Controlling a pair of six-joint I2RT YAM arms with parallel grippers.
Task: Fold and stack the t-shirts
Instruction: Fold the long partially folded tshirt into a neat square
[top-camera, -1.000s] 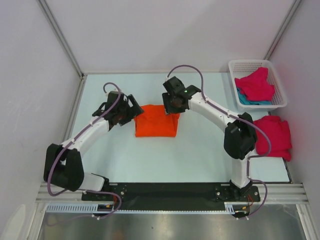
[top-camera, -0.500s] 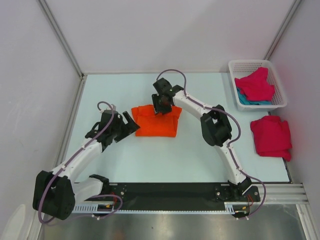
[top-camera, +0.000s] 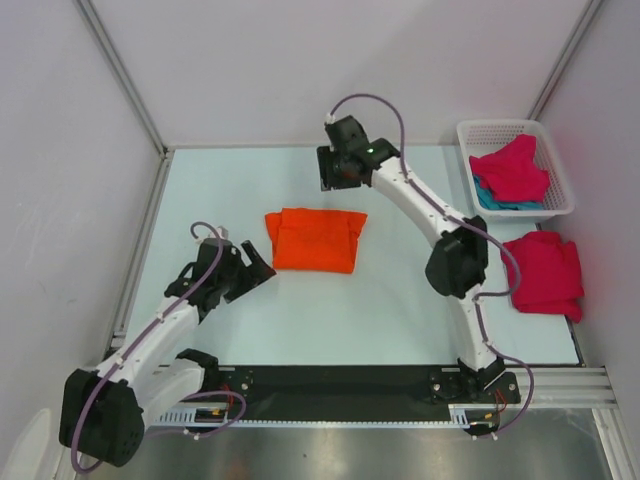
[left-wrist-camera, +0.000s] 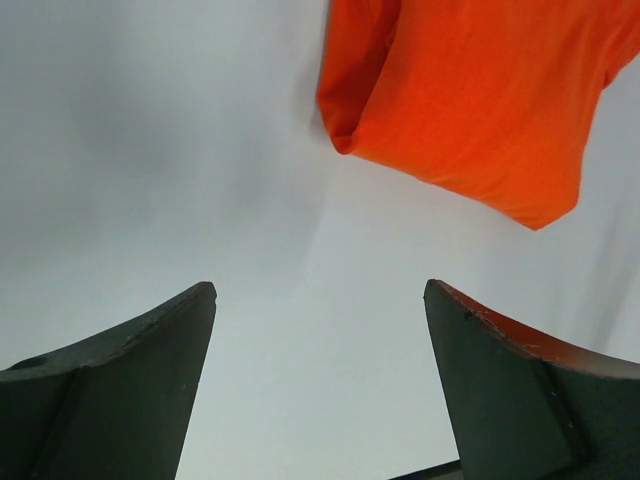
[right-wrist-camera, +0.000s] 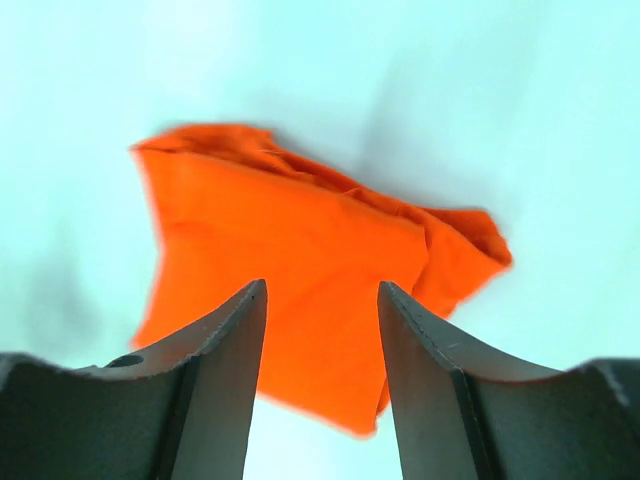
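Left gripper (left-wrist-camera: 318, 290): jaws spread wide and empty, with only bare table (top-camera: 400, 310) under the gap. The orange shirt (top-camera: 314, 241) lies ahead of it and off to its right, apart from both fingers. The part nearest the gripper is the shirt's rolled left fold. There is open table on every side of this gripper except toward the shirt.

Right gripper (right-wrist-camera: 321, 287): jaws partly apart, holding nothing. The orange shirt lies ahead of the fingertips, seen through the gap and on either side, not touching. The cloth is blurred in the wrist view, and the fingertips are well above its level. In the top view the gripper sits past the shirt's far edge, close to the table's far edge, with a strip of bare table between gripper and cloth.

Orange shirt: folded to a rough rectangle and lying flat, long axis across the table, left to right. The near edge is straight; the far right corner sticks out as a loose flap.

Well off to the right gripper's right, a basket (top-camera: 500, 126) holds a magenta shirt (top-camera: 515, 168) over a teal shirt (top-camera: 488, 200). A second magenta shirt (top-camera: 545, 272) lies folded on the table just nearside of the basket.
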